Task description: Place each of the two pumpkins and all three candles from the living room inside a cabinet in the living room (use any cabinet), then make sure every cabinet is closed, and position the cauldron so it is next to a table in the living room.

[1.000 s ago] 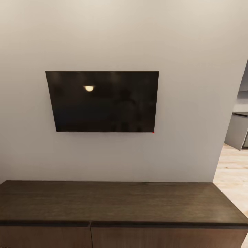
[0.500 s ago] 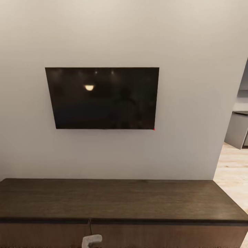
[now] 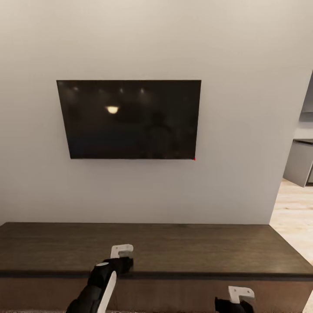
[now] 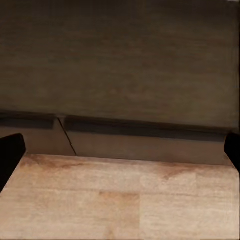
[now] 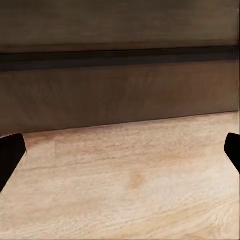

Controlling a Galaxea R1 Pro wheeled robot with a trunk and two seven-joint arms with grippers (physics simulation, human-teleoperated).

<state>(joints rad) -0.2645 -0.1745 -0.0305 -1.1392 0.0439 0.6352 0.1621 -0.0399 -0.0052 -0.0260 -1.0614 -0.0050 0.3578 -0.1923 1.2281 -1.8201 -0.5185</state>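
The cabinet (image 3: 182, 250) is a long, low dark-brown unit against the white wall, directly in front of me. Its drawer fronts (image 3: 174, 296) look shut, and a thin seam (image 4: 66, 137) divides two of them in the left wrist view. My left gripper (image 4: 121, 151) is open, its dark fingertips (image 4: 10, 156) spread wide over the light wood floor before the cabinet front. My right gripper (image 5: 121, 152) is open too, facing the cabinet's lower front (image 5: 120, 95). The left arm (image 3: 102, 282) rises in front of the cabinet edge. The pumpkins, candles, cauldron and table are out of view.
A black TV (image 3: 130, 119) hangs on the wall above the cabinet. A doorway at the right opens onto light wood floor (image 3: 295, 217) and a grey counter (image 3: 301, 167). The right arm's white bracket (image 3: 240, 293) sits low at the right.
Both arms have come up into the head view, the left first and higher. The whole picture has shifted slightly upward, so the camera has moved; the cabinet and TV have not.
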